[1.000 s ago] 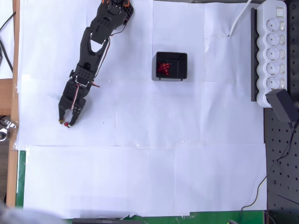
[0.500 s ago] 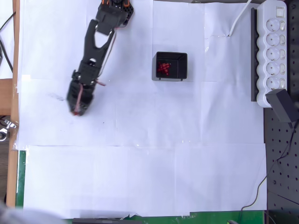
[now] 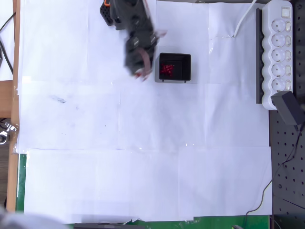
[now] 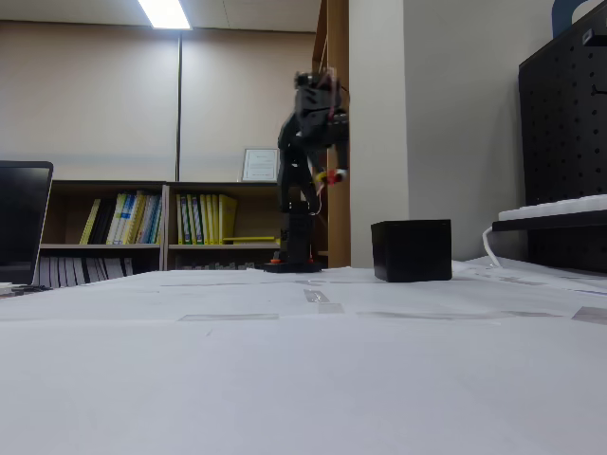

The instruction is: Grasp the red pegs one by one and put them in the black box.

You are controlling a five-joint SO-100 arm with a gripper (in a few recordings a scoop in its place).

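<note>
The black box (image 3: pixel 187 67) stands on the white paper right of centre at the back, and also shows in the fixed view (image 4: pixel 412 250). Several red pegs (image 3: pixel 167 69) lie heaped inside it. My gripper (image 3: pixel 139 75) is blurred with motion, just left of the box's left wall. In the fixed view the gripper (image 4: pixel 332 175) hangs high above the table, left of the box. It is shut on a red peg (image 4: pixel 334 176), which shows as a small red spot at the fingertips (image 3: pixel 138 75).
A white power strip (image 3: pixel 279 52) and a black pegboard (image 3: pixel 286 167) run along the right edge. The wooden table edge (image 3: pixel 9 95) lies at the left. White paper (image 3: pixel 143 167) covers the table. A laptop (image 4: pixel 21 223) stands at the far left.
The gripper closed on a red peg at the left of the paper, rose, and swung up and right to just beside the box.
</note>
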